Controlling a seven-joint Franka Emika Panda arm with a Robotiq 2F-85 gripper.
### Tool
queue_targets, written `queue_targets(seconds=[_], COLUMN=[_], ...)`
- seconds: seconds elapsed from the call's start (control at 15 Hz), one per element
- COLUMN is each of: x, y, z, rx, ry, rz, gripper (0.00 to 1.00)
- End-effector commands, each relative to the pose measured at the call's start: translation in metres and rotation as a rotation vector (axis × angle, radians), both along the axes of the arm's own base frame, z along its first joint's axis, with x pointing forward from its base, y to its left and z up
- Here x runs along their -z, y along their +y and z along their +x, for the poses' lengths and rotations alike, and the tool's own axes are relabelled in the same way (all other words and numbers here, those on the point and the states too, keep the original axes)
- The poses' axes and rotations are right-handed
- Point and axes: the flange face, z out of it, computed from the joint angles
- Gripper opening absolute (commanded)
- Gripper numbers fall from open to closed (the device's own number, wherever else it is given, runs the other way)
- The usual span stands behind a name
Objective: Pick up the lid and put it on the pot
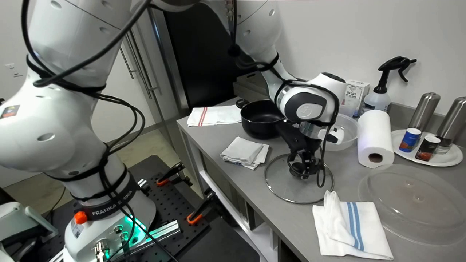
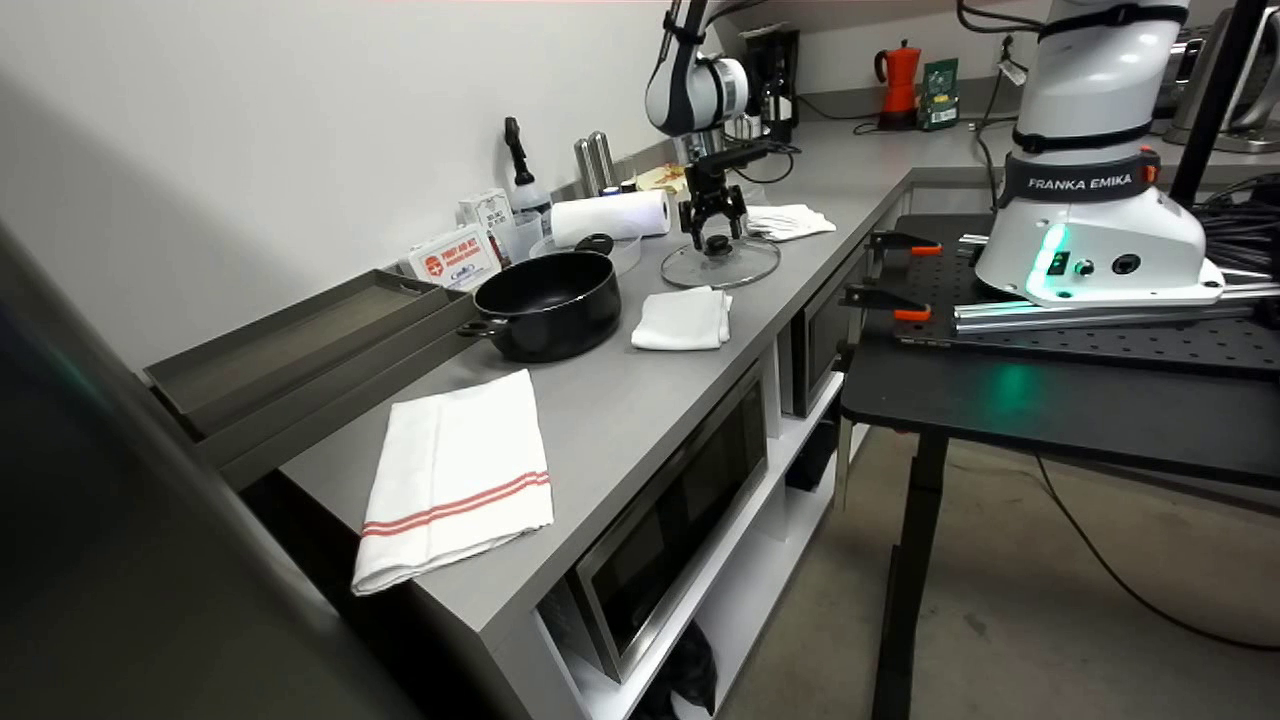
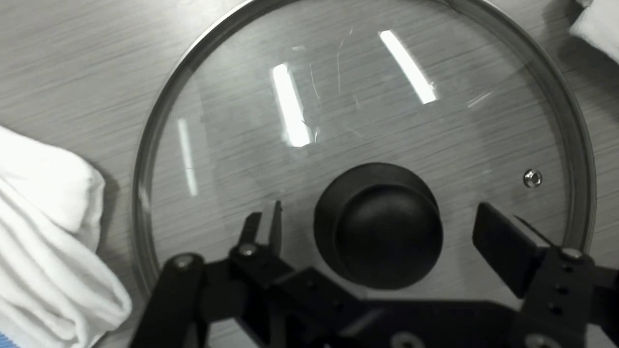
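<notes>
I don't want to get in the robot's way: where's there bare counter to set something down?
Bare counter lies between the red-striped towel, pot and folded white cloth. A narrower gap separates the lid from the paper towel roll. It's crowded around the spray bottle, and at the lid's knob, where the claw stands open.

The wrist view crops the glass lid (image 3: 360, 145), and the Robotiq gripper (image 3: 379, 215) hides part of its rim. In an exterior view the Franka arm (image 1: 309, 96), itself cut off, covers some of the right side of the black pot (image 1: 255, 125).
</notes>
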Motion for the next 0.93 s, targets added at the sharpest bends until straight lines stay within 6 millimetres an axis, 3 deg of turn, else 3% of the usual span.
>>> queue_targets(seconds=[0.0, 0.07, 0.2, 0.4, 0.6, 0.87], x=[0.0025, 0.0024, 0.0024, 0.0009, -0.0051, -0.0047], y=[-0.0030, -0.0035, -0.0046, -0.0059, -0.0076, -0.0080], z=[0.0088, 0.0093, 0.0104, 0.0123, 0.0153, 0.0145], rx=[0.004, 0.004, 0.003, 0.003, 0.003, 0.000], ry=[0.013, 0.012, 0.011, 0.010, 0.008, 0.005], rz=[-0.009, -0.009, -0.011, -0.012, -0.013, -0.016], gripper=[1.00, 0.75, 0.68, 0.43, 0.30, 0.26])
